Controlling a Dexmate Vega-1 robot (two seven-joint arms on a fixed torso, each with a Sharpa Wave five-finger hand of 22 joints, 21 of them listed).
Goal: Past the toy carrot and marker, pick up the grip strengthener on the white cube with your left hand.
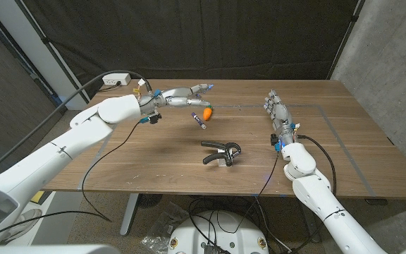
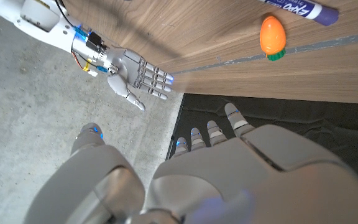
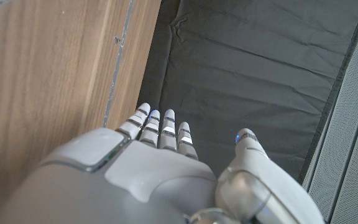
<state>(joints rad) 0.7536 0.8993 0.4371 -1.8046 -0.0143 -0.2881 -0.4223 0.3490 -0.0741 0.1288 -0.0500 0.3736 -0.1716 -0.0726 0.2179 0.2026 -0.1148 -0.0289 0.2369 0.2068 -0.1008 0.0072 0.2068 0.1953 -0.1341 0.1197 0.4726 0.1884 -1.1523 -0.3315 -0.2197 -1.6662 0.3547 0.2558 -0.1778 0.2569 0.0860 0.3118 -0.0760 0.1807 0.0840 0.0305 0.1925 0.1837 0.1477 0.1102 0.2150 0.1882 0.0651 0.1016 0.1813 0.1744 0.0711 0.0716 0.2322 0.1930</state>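
L hand up over far-left table, nothing held; grip strengthener untouched.

My left hand point(image 1: 183, 92) hangs above the table point(image 1: 358, 141) w/ fingers straight and apart, just behind the toy carrot point(image 1: 207, 112) and marker point(image 1: 199, 120), which lie close together. Grip strengthener point(image 1: 220, 149) sits on the white cube point(image 1: 223, 161) nearer the front edge, mid-table, well apart from both hands. My right hand point(image 1: 277, 111) is at the right side, fingers straight, a little apart, gripping nothing.
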